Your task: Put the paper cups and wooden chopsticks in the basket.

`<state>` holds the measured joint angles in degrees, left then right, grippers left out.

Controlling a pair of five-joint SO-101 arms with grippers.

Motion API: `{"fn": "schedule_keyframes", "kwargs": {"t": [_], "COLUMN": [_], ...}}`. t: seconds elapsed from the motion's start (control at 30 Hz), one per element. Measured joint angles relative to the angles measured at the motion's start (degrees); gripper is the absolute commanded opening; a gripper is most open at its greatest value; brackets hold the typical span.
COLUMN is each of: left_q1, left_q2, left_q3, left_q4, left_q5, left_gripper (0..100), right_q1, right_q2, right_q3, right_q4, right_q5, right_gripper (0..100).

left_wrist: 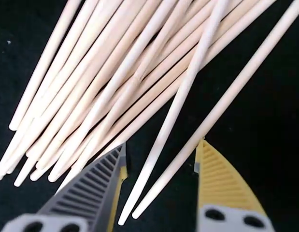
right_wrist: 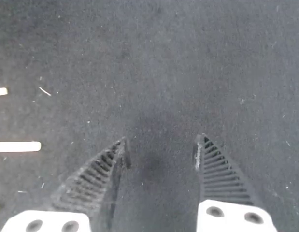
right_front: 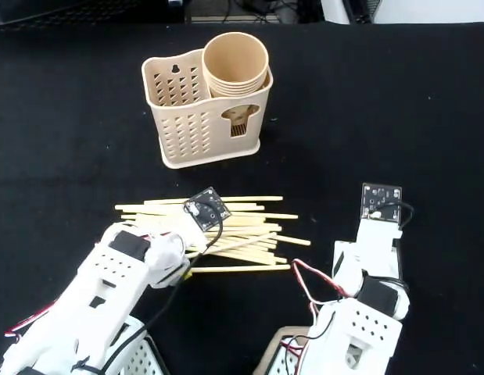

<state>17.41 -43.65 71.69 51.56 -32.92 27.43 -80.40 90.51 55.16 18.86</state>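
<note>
A beige perforated basket (right_front: 191, 129) stands at the back of the black table, with stacked paper cups (right_front: 235, 64) in its right compartment. Several wooden chopsticks (right_front: 242, 230) lie in a loose pile at the table's middle. My left gripper (left_wrist: 161, 147) is open just over the pile's near ends, with two chopsticks (left_wrist: 188, 125) running between its fingers. The left arm (right_front: 124, 273) comes in from the lower left. My right gripper (right_wrist: 161, 145) hangs open over bare black cloth to the right of the pile, with nothing between its fingers; chopstick tips (right_wrist: 18, 146) show at that view's edge.
The right arm (right_front: 371, 266) stands at the lower right. The basket's left compartment (right_front: 173, 84) looks empty. Black cloth covers the whole table, with open room on the right and far left.
</note>
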Motion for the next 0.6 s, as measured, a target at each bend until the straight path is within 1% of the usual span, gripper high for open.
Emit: {"fn": "schedule_keyframes", "kwargs": {"t": [0.13,0.17,0.33,0.43,0.6], "left_q1": [0.0,0.0,0.0,0.0,0.88], "left_q2": [0.0,0.0,0.0,0.0,0.0], "left_q3": [1.49,1.76,3.08,3.08,1.76], "left_q4": [0.0,0.0,0.0,0.35,5.8], "left_q5": [-1.05,-1.85,-3.52,-3.78,-3.69], "left_gripper": [23,21,7,8,8], "right_q1": [0.0,0.0,0.0,0.0,0.0], "right_q2": [0.0,0.0,0.0,0.0,0.0], "right_q3": [0.0,0.0,0.0,0.0,0.0], "right_q4": [0.0,0.0,0.0,0.0,0.0], "right_q5": [0.0,0.0,0.0,0.0,0.0], "right_gripper": [22.2,22.2,22.2,22.2,22.2]}}
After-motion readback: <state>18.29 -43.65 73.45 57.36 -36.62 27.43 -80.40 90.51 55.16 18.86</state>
